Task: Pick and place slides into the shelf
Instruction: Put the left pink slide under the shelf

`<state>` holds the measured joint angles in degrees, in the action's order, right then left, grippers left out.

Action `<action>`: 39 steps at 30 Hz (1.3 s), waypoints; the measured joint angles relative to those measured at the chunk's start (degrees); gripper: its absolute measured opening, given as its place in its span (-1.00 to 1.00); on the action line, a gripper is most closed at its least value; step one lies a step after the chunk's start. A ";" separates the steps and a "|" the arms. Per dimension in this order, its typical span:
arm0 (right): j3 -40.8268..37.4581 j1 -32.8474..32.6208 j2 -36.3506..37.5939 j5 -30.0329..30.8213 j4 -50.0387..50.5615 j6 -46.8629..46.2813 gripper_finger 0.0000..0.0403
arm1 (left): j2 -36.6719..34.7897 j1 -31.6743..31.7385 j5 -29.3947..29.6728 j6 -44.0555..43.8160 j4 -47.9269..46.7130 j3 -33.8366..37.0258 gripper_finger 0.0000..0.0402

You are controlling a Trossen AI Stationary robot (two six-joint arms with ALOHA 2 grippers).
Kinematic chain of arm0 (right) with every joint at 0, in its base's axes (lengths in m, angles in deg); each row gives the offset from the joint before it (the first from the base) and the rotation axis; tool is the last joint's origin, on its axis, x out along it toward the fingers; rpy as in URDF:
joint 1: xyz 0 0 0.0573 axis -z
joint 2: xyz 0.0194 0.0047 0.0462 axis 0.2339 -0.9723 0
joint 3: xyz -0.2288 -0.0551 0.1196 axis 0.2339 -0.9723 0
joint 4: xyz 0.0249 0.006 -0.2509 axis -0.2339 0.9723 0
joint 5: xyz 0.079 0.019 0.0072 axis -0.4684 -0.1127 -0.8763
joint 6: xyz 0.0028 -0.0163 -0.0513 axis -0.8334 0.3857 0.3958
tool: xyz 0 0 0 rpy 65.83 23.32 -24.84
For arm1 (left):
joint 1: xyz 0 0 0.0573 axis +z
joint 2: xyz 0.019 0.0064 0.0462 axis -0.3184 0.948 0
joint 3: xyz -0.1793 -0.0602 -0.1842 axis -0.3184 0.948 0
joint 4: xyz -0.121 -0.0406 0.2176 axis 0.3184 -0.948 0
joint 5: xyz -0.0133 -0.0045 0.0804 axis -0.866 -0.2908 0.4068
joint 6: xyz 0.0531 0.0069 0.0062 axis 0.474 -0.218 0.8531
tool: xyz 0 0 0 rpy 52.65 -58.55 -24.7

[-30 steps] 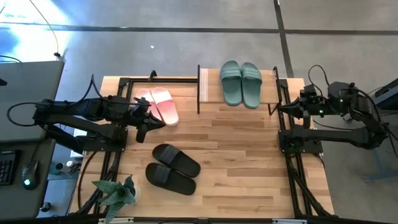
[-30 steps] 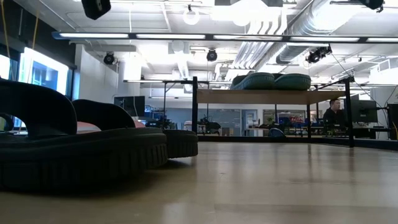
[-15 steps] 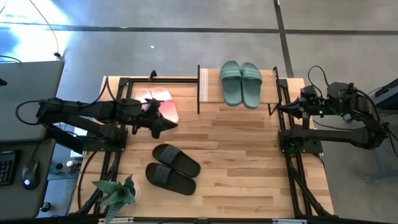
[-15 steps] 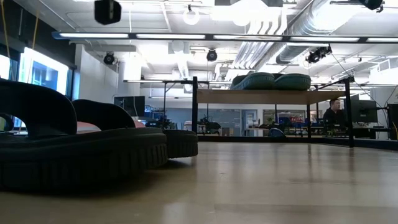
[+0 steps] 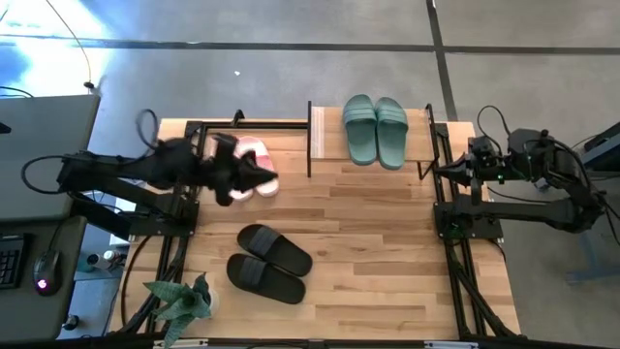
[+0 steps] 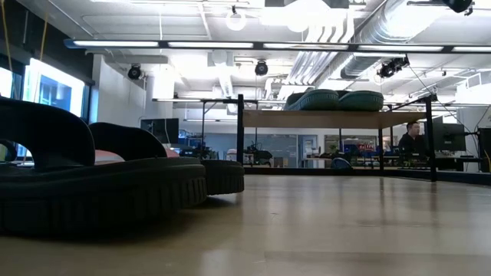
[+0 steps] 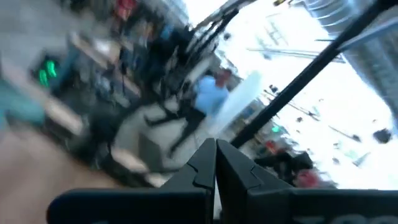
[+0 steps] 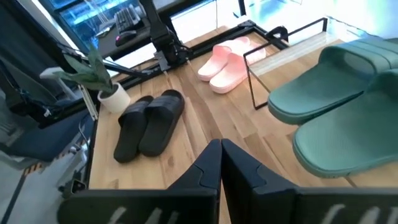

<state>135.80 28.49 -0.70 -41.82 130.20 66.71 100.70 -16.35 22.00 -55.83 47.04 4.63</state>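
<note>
Two sage green slides [image 5: 375,131] lie side by side, soles down, on the shelf's top board [image 5: 418,136] at the table's far edge; the low view shows those slides [image 6: 334,100] there too. Two pink slides [image 5: 254,155] lie on the tabletop left of the shelf, partly under my left arm. Two black slides [image 5: 270,263] lie on the table nearer the front. My left gripper [image 7: 216,149] is shut and empty, raised above the pink slides [image 8: 226,61] and aimed into the room. My right gripper [image 8: 220,149] is shut and empty, held back at the table's right edge.
A small potted plant [image 5: 184,301] stands at the table's front left corner. Black frame rails [image 5: 455,262] run along the table's left and right sides. Bare wooden tabletop [image 5: 378,252] lies between the black slides and the right arm.
My left gripper has risen and gone toward the table's far edge, over the pink slides, tipping up from a downward slant to about level. It has left the top of the low view. The slides have stayed where they were.
</note>
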 joint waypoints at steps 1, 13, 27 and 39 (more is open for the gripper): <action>0.00 -0.02 0.00 0.00 0.19 0.09 -0.99 | -0.15 0.00 1.39 2.90 -3.88 -2.72 -1.00; 0.00 -0.02 -0.02 0.02 0.81 -2.84 -0.99 | 17.16 1.41 36.74 3.63 -92.79 -41.20 -1.00; -0.04 0.00 -0.04 0.07 1.53 -2.41 -0.99 | 32.28 11.30 27.67 3.20 -96.39 -23.39 -0.25; -0.04 0.00 -0.04 0.42 2.14 -1.01 -0.99 | 36.11 18.53 28.25 4.12 -83.14 -4.89 0.16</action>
<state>135.76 28.49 -0.75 -41.40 132.34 65.70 136.81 2.19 50.25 -51.71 -36.10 -0.26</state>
